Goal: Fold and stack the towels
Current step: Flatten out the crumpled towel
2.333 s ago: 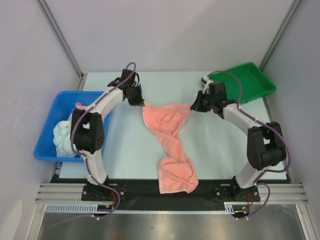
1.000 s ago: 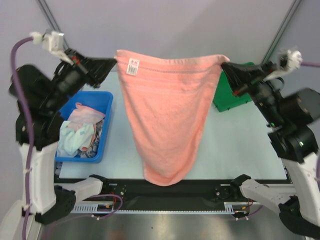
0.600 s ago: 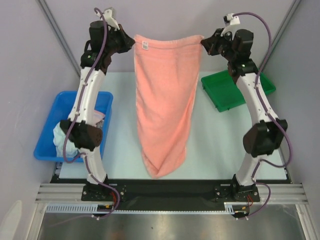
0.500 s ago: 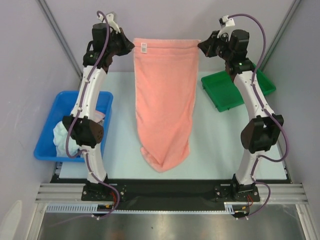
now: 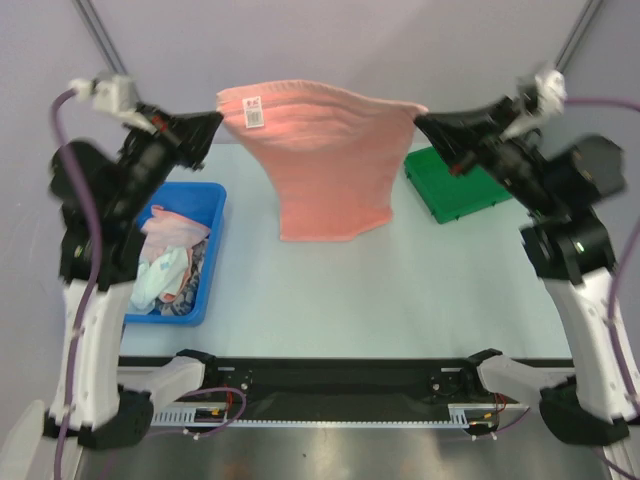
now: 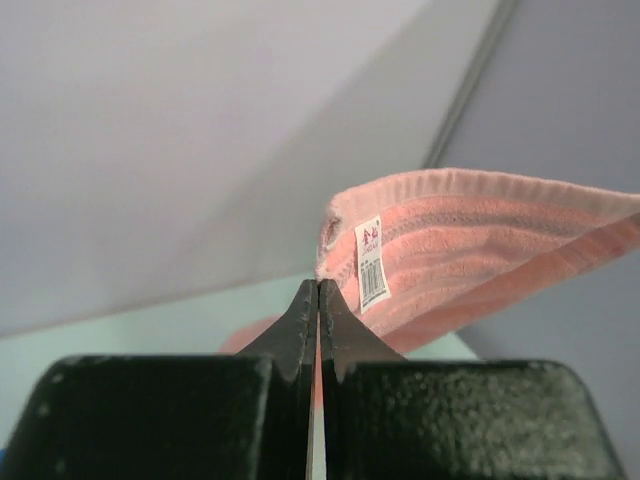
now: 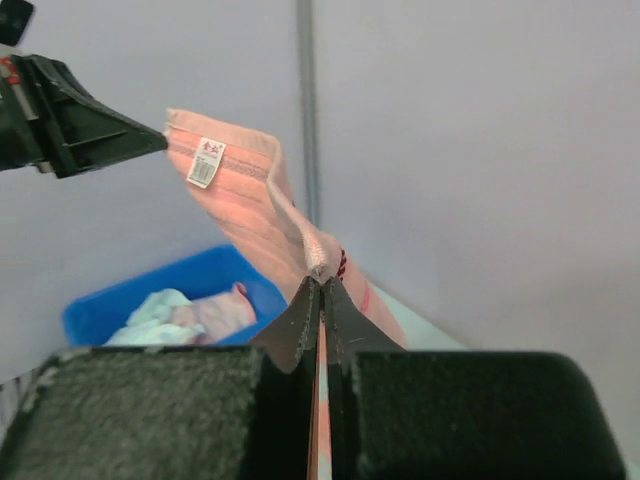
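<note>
A salmon-pink towel (image 5: 325, 165) with a white label hangs in the air, stretched between both grippers high above the table. My left gripper (image 5: 218, 118) is shut on its left top corner, seen in the left wrist view (image 6: 318, 285) with the towel (image 6: 470, 240) running off to the right. My right gripper (image 5: 420, 120) is shut on the right top corner, seen in the right wrist view (image 7: 320, 280) with the towel (image 7: 255, 195) stretching to the far gripper. More towels (image 5: 165, 265), pink, pale mint and dark patterned, lie bundled in the blue bin (image 5: 205, 200).
The green tray (image 5: 450, 190) sits at the back right of the table. The blue bin also shows in the right wrist view (image 7: 150, 290). The pale table surface (image 5: 350, 290) lies below the hanging towel.
Both arms have swung up and toward the camera with the towel. Its lower end has lifted off the table's front and now hangs shorter, open below the top edge.
</note>
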Tool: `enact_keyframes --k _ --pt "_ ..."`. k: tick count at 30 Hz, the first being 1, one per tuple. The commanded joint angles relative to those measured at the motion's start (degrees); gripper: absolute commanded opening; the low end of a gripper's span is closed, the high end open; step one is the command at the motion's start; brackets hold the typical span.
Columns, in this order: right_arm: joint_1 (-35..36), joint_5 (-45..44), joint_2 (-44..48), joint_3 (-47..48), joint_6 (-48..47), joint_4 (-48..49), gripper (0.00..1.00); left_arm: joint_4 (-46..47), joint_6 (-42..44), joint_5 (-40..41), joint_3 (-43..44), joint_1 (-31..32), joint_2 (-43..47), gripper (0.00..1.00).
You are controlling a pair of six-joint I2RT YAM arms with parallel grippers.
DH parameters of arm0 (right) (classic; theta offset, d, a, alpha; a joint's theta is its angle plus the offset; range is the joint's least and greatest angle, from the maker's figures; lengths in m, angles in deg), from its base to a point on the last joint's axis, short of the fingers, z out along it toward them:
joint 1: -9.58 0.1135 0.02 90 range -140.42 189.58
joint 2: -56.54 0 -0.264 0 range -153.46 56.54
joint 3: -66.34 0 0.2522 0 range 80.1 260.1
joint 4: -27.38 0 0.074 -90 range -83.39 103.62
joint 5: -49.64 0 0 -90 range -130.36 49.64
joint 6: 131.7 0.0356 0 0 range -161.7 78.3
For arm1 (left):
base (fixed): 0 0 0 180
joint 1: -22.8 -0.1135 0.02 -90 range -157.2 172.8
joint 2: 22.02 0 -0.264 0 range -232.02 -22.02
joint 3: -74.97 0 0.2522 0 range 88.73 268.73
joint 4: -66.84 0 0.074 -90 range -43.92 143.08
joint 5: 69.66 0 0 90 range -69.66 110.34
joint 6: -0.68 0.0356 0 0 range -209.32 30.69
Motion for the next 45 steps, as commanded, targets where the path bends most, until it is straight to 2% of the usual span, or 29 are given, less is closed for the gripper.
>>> enact_keyframes --k 1,6,9,14,18,22,23,27,30,34,40,45 --pt "3.9 -3.5 8.4 -2.9 0.1 -3.4 0.0 4.6 -3.3 -5.4 -4.3 1.7 8.2 0.0" --pt "4.8 -2.9 15.6 -1.7 5.1 -4.8 0.0 4.4 -8.9 -10.6 -3.2 2.4 15.8 0.0" --pt "4.8 -0.5 16.8 1.0 8.6 -3.5 0.0 4.1 -10.9 -12.4 -1.2 2.4 16.6 0.0" --pt "4.7 -2.0 13.9 4.1 9.5 -3.0 0.0 2.9 -10.8 -11.4 1.6 2.4 15.0 0.0" --pt "4.7 -4.7 9.7 4.6 6.1 -2.8 0.0 2.3 -8.7 -8.4 2.5 2.4 10.7 0.0" --pt "4.3 -10.8 2.5 6.0 -0.1 -1.1 0.0 -0.6 -3.6 -1.3 7.9 2.3 1.8 0.0" --pt "1.5 -10.6 -1.6 6.7 -0.5 -0.4 0.0 -0.8 -2.1 -0.3 11.4 2.3 -3.1 0.0" --pt "-8.0 -1.5 -15.2 10.0 4.3 6.8 0.0 0.5 -0.6 2.4 20.0 2.0 -18.2 0.0" --pt "-10.5 2.2 -26.0 14.2 4.9 12.8 0.0 2.3 0.3 2.9 26.5 1.5 -29.7 0.0" --pt "-12.0 6.5 -38.7 21.3 2.4 15.7 0.0 3.2 0.7 2.8 35.4 0.1 -43.6 0.0" --pt "-12.4 8.8 -50.5 23.0 -2.9 18.4 0.0 10.2 4.1 2.9 34.6 -1.0 -54.7 0.0" --pt "-12.4 10.2 -53.1 19.6 -4.4 18.9 0.0 12.1 6.4 2.9 31.1 -2.2 -56.8 0.01"
